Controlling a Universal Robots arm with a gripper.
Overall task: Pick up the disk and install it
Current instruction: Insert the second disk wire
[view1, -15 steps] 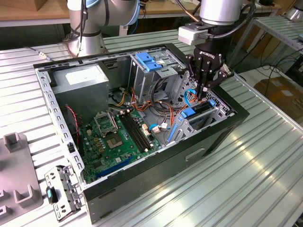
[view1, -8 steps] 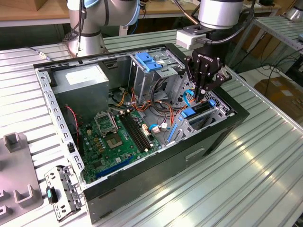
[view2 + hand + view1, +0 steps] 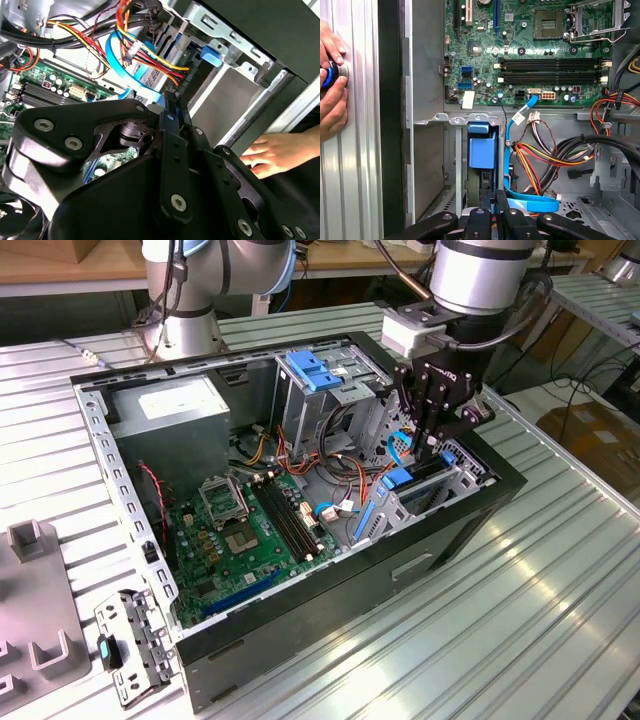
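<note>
Daylight from the open side of a black tower computer case [image 3: 330,585] lying on the ribbed metal counter [image 3: 540,610] falls on its green motherboard [image 3: 235,530]. The robot's black metal hand [image 3: 432,445] hangs over the grey steel drive cage [image 3: 440,490] at the case's end toward the exterior view's right, fingers drawn almost together, pinching the top edge of the flat dark grey hard disk in its bright blue plastic carrier [image 3: 420,480]. The disk stands on edge inside the cage slot, most of it sunk between the steel walls.

Room is tight: the cage wall lies close on one side of the fingers, and a bundle of red, yellow and orange power wires [image 3: 545,160] with a thin blue data cable [image 3: 517,170] crowds the other. Above the case the way is open.

In the first wrist view the carrier's blue tab [image 3: 482,150] sits in the narrow slot straight ahead of the fingertips [image 3: 487,200], and a person's hand [image 3: 332,95] rests on a round knob on the counter beside the case. In the second wrist view a person's hand [image 3: 280,155] lies past the case's outer wall.
</note>
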